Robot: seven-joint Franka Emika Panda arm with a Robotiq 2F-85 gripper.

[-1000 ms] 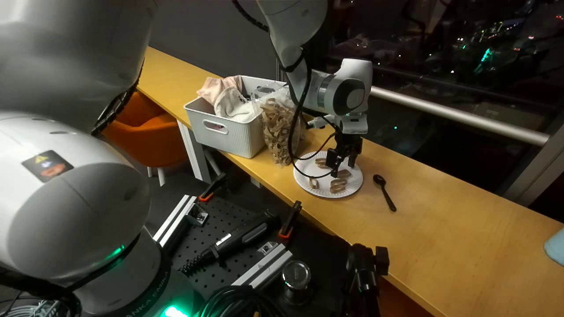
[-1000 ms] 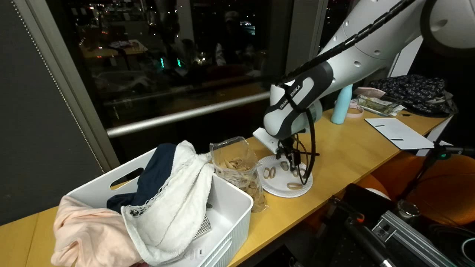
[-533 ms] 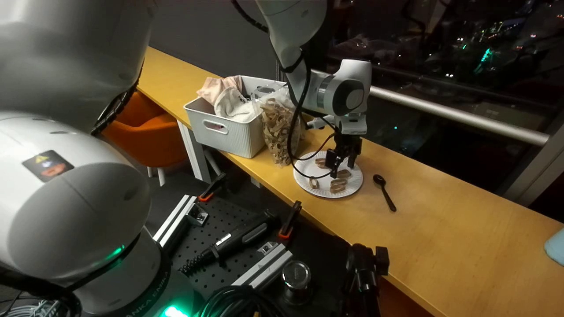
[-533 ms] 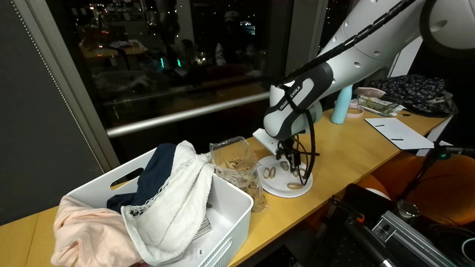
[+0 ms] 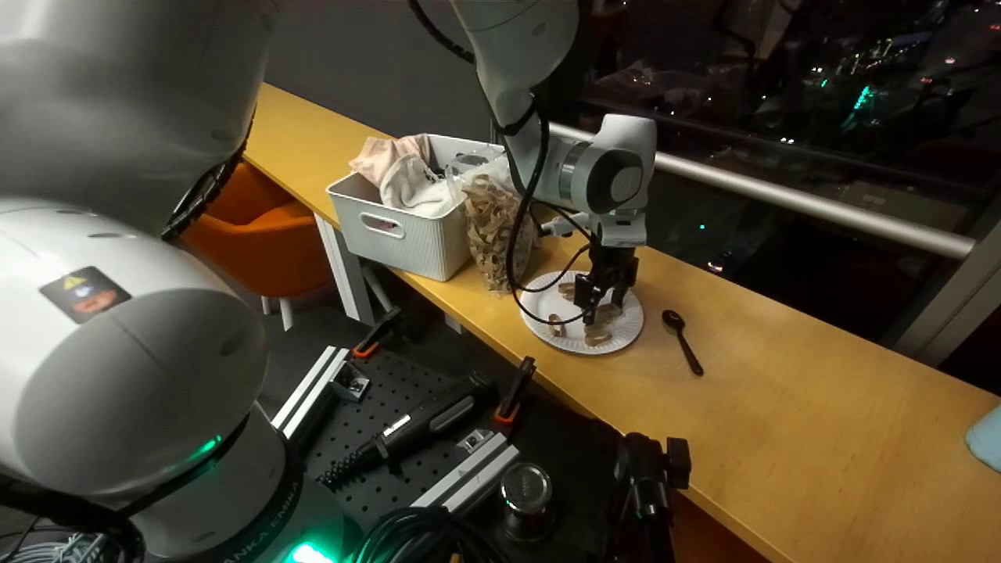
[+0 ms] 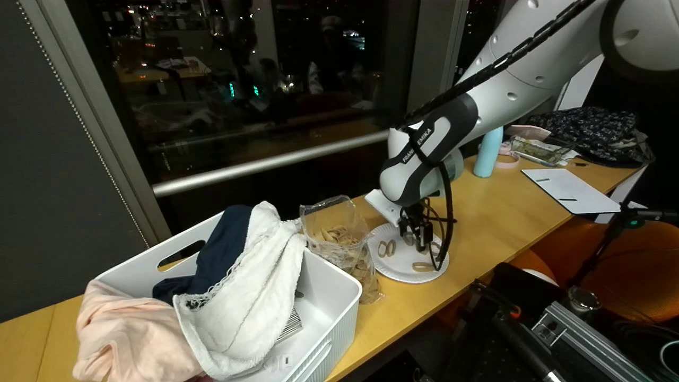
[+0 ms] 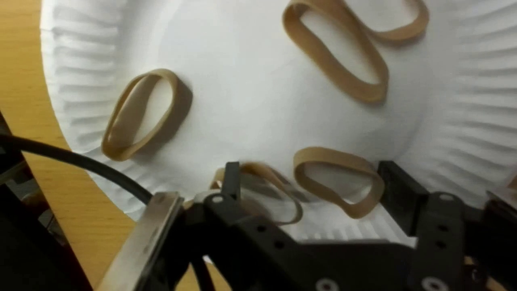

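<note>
Rubber bands: loose on paper plate; probably past approach, short of grip, not visibly lifted.
Table edge: far left in wrist view, beyond plate rim, under cable.
Lone band: just inside rim.
Plate middle: bare up to upper pair, widest room.
Fingertip band: partly behind fingertip; threaded or not, cannot tell.
Gripper: low, spread apart, clamping nothing.
Middle band: between fingers; touching or just beside far one, cannot tell.
Upper pair: right, meeting or overlapping.
</note>
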